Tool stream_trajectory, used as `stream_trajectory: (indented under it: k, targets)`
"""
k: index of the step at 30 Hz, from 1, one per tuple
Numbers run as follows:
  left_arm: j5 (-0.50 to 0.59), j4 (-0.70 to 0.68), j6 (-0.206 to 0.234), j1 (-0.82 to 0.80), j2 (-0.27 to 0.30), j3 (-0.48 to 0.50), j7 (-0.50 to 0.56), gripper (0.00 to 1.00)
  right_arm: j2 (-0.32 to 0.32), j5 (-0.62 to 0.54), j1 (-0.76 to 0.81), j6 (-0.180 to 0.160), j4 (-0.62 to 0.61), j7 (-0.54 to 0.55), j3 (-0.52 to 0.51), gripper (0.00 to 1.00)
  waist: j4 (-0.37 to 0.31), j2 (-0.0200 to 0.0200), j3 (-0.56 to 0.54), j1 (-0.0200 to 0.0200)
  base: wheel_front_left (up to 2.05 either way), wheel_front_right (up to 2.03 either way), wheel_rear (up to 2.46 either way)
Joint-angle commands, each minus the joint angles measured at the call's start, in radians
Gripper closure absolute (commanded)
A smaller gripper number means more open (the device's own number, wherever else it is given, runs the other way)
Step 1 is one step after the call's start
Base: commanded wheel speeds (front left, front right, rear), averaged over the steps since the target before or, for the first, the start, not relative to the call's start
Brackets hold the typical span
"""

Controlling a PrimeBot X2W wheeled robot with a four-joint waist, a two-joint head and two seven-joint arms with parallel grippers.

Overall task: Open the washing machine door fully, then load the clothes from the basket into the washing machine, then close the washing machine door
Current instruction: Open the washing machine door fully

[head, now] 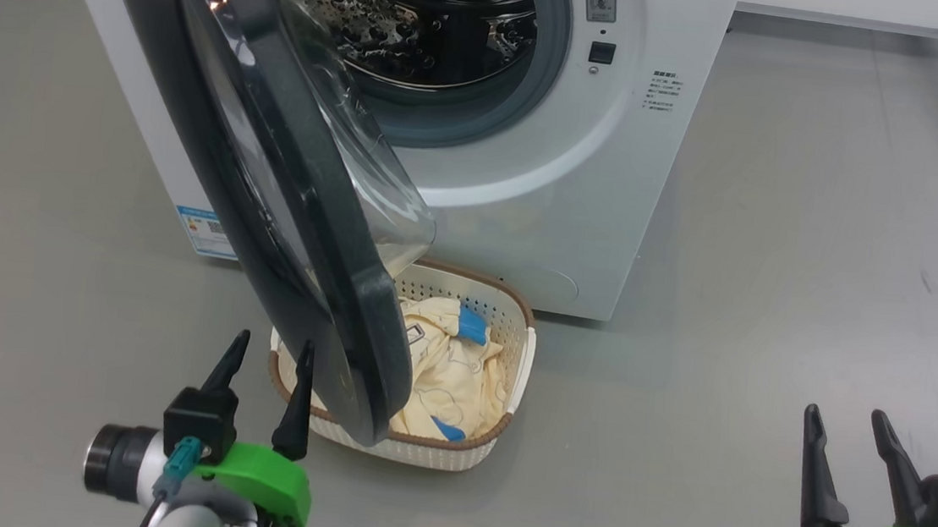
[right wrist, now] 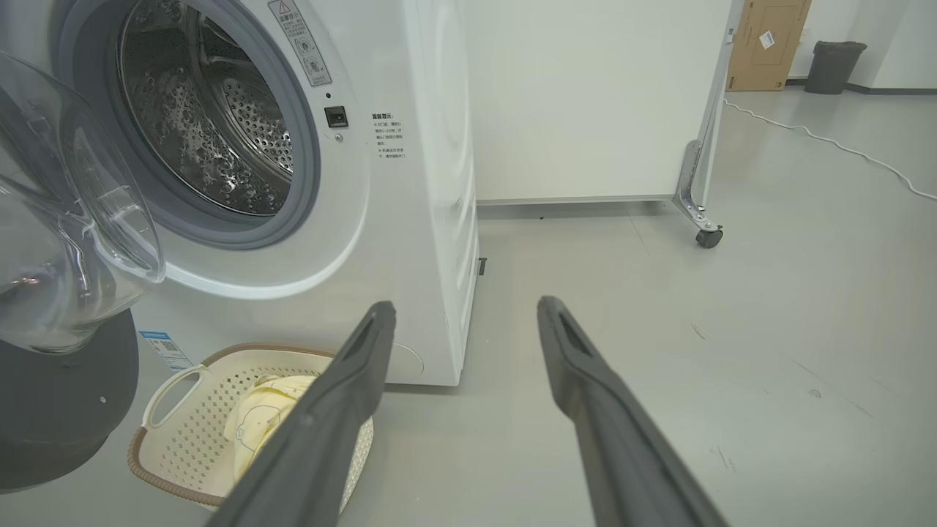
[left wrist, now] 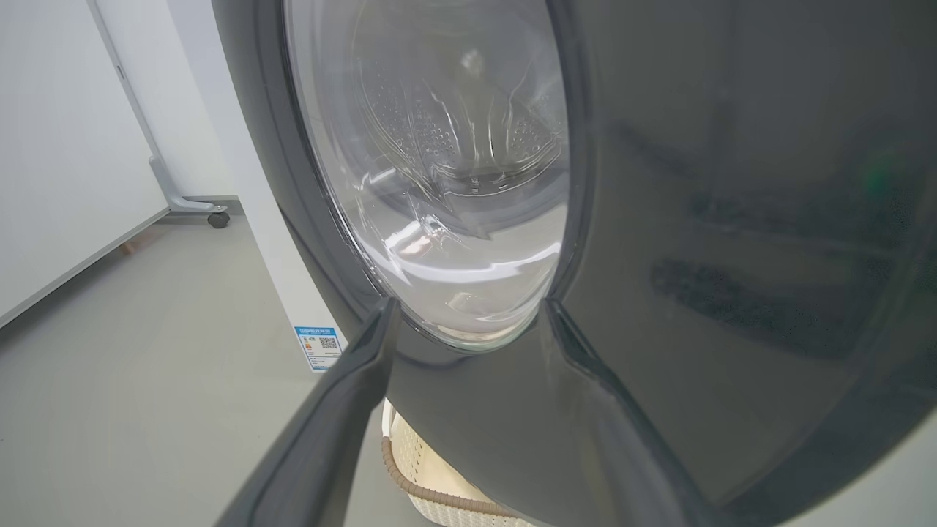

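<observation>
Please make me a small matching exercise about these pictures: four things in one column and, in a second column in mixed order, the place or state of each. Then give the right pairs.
Column 1
1. door
2. clothes
3. right hand
4. drum

Column 2
a. lying in the basket
b. open above the floor, holding nothing
c. swung out from the machine, over part of the basket
d. shiny steel with many holes

Pairs: 1-c, 2-a, 3-b, 4-d
</observation>
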Motion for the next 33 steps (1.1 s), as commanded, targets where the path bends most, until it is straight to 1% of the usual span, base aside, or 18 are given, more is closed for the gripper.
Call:
stream_trajectory:
  k: [1, 4, 5, 6, 7, 8, 13, 22, 26, 29, 33]
  targets:
    - [0.002, -0.031, -0.002, -0.027, 0.016, 0.04, -0.014, 0.0, -0.012, -0.008, -0.036, 0.0, -0.028, -0.005, 0.021, 0.0, 0.0, 0.0, 0.001, 0.0, 0.0, 0.0, 0.0]
    - [0.002, -0.029, -0.002, -0.029, 0.016, 0.04, -0.014, 0.0, -0.012, -0.008, -0.036, 0.0, -0.028, -0.005, 0.022, 0.0, 0.002, 0.0, 0.003, 0.0, 0.0, 0.0, 0.0]
    - [0.002, -0.03, -0.002, -0.03, 0.016, 0.041, -0.014, 0.07, -0.012, -0.009, -0.037, 0.0, -0.029, -0.004, 0.023, 0.0, 0.002, 0.0, 0.004, 0.0, 0.0, 0.0, 0.0]
    - [0.002, -0.029, -0.002, -0.031, 0.016, 0.041, -0.014, 0.48, -0.012, -0.009, -0.038, 0.0, -0.029, -0.004, 0.024, 0.0, 0.002, 0.0, 0.005, 0.0, 0.0, 0.0, 0.0]
    - [0.002, -0.028, -0.002, -0.032, 0.017, 0.042, -0.014, 0.76, -0.012, -0.009, -0.039, 0.0, -0.03, -0.003, 0.025, 0.0, 0.001, 0.0, 0.005, 0.0, 0.0, 0.0, 0.0]
    - [0.002, -0.026, -0.002, -0.032, 0.017, 0.043, -0.014, 1.0, -0.012, -0.009, -0.04, 0.0, -0.03, -0.003, 0.026, 0.0, 0.0, 0.0, 0.005, 0.0, 0.0, 0.0, 0.0]
    - [-0.004, -0.016, -0.005, -0.04, 0.024, 0.053, -0.014, 1.0, -0.012, -0.01, -0.043, 0.0, -0.03, -0.001, 0.024, 0.0, -0.003, 0.0, 0.007, 0.0, 0.0, 0.0, 0.0]
    - [-0.022, -0.074, 0.022, -0.094, 0.063, 0.125, -0.014, 1.0, -0.012, -0.013, -0.042, 0.0, -0.031, 0.002, 0.014, 0.0, 0.001, 0.0, 0.01, 0.0, 0.0, 0.0, 0.0]
    - [-0.024, -0.124, 0.041, -0.124, 0.084, 0.158, -0.014, 1.0, -0.012, -0.023, -0.044, 0.0, -0.031, 0.007, 0.014, 0.0, 0.005, 0.0, 0.01, 0.0, 0.0, 0.0, 0.0]
    - [-0.023, -0.174, 0.047, -0.145, 0.095, 0.17, -0.014, 1.0, -0.012, -0.021, -0.044, 0.0, -0.028, 0.013, 0.009, 0.0, 0.01, 0.0, 0.012, 0.0, 0.0, 0.0, 0.0]
    - [-0.019, -0.257, 0.057, -0.166, 0.098, 0.177, -0.014, 1.0, -0.012, -0.019, -0.044, 0.0, -0.023, 0.017, 0.005, 0.0, 0.015, 0.0, 0.012, 0.0, 0.0, 0.0, 0.0]
